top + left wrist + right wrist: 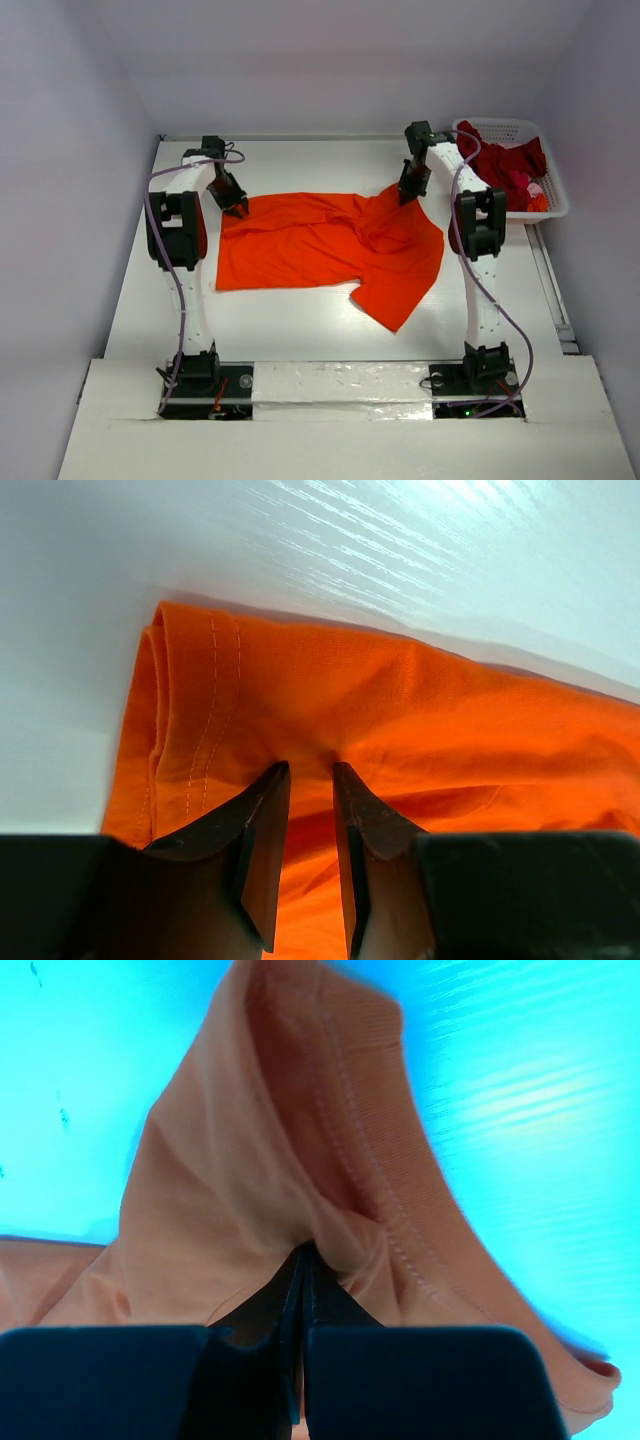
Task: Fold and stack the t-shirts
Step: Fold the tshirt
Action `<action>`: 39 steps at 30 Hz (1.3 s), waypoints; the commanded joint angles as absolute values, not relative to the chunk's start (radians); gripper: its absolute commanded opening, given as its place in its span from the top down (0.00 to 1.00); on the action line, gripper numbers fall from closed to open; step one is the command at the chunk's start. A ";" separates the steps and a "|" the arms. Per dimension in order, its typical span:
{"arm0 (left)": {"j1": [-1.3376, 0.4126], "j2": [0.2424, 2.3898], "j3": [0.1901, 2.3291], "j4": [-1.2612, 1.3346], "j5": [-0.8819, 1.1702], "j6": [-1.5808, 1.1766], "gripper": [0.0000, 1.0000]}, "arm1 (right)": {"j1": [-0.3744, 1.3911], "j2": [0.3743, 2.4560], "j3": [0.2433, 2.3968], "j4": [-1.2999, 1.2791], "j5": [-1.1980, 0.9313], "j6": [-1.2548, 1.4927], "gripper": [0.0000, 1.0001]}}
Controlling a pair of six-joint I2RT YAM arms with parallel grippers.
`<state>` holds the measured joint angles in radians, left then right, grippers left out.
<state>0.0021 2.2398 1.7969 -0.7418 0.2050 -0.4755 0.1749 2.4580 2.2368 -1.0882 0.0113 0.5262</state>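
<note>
The bright orange t-shirt (320, 245) lies spread and wrinkled on the white table, with one sleeve pointing toward the near edge. My left gripper (238, 208) is at its far left corner. In the left wrist view the jaws (310, 768) stand a little apart, tips resting on the stitched hem of the shirt (400, 710). My right gripper (407, 193) is at the shirt's far right edge. In the right wrist view it (303, 1250) is shut on a pinch of cloth beside the ribbed edge (230, 1180), which it holds raised. The dark red t-shirts (505, 165) lie bunched in the basket.
The white latticed basket (500, 124) stands at the far right corner of the table, right of my right arm. White walls close in the table at the back and on both sides. A raised white ledge runs along the near edge by the arm bases.
</note>
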 commanded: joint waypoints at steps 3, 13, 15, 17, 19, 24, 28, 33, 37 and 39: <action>0.020 2.283 1.833 -0.773 0.172 -0.469 0.77 | 0.163 2.473 2.304 -1.109 0.009 0.509 1.00; 0.057 2.299 1.868 -0.784 0.155 -0.477 0.77 | 0.153 2.514 2.399 -1.144 -0.018 0.517 1.00; 0.067 2.307 1.873 -0.785 0.158 -0.476 0.77 | 0.144 2.520 2.410 -1.144 -0.026 0.515 1.00; 0.067 2.313 1.878 -0.790 0.160 -0.472 0.77 | 0.144 2.526 2.425 -1.149 -0.031 0.514 1.00; 0.067 2.310 1.875 -0.784 0.163 -0.472 0.77 | 0.144 2.519 2.430 -1.152 -0.049 0.502 1.00; 0.067 2.299 1.864 -0.778 0.160 -0.474 0.77 | 0.173 2.418 2.393 -1.126 -0.028 0.491 1.00; 0.067 2.298 1.862 -0.778 0.160 -0.476 0.77 | 0.196 2.385 2.390 -1.126 -0.025 0.491 1.00; 0.067 2.287 1.859 -0.779 0.155 -0.472 0.77 | 0.265 2.385 2.367 -1.121 -0.014 0.485 1.00; 0.067 2.283 1.859 -0.779 0.153 -0.474 0.77 | 0.293 2.396 2.309 -1.100 -0.032 0.495 1.00; 0.067 2.278 1.859 -0.779 0.156 -0.476 0.77 | 0.293 2.405 2.283 -1.086 -0.055 0.511 1.00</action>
